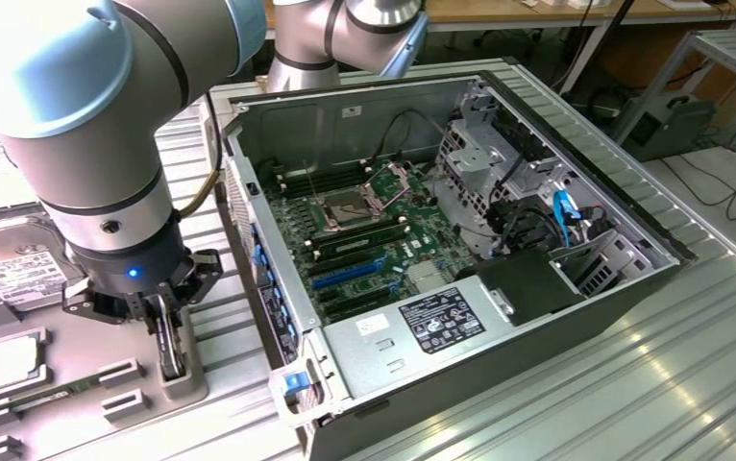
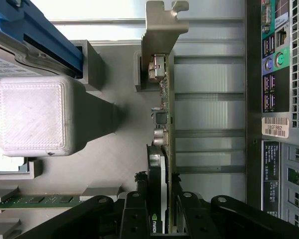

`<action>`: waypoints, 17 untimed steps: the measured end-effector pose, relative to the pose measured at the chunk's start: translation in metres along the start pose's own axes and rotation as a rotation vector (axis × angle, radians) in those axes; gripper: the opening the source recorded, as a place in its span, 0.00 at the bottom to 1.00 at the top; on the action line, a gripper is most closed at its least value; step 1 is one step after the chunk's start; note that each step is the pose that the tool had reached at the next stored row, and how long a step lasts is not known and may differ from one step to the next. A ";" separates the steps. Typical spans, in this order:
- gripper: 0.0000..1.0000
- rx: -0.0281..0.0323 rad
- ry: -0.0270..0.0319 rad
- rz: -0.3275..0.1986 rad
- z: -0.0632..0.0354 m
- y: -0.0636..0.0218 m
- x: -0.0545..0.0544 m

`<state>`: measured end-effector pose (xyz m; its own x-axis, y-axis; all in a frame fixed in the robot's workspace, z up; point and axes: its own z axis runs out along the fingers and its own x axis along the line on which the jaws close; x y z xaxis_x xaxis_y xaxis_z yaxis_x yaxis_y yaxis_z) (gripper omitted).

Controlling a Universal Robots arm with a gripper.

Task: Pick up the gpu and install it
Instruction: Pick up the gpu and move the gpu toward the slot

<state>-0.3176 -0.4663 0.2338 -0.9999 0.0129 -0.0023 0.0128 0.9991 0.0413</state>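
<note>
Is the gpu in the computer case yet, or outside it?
Out. The gpu stands on edge in the grey holder beside the case, with the gripper at it.

Gpu [image 1: 169,357] [image 2: 165,119] on edge in a parts tray [image 1: 92,341] slot, gripper [image 1: 163,331] [image 2: 164,221] directly above it, hard drive [image 1: 15,277] and RAM stick [image 1: 54,392] toward the exterior view's left, computer case [image 1: 342,120] beside the tray on its right.

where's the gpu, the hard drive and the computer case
gpu [image 2: 163,119]: wrist view, mid card, seen edge-on
hard drive [image 1: 15,279]: exterior view, white label
computer case [image 1: 330,125]: exterior view, bare inner wall
</note>
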 end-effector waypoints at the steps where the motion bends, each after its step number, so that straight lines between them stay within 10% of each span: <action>1: 0.27 0.0000 0.0000 0.000 0.0000 0.0000 0.000; 12: 0.27 -0.0002 -0.0001 0.000 -0.0007 0.0000 0.000; 17: 0.27 -0.0003 -0.0001 0.000 -0.0178 0.0007 0.000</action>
<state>-0.3176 -0.4663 0.2517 -0.9999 0.0130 -0.0024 0.0129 0.9991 0.0416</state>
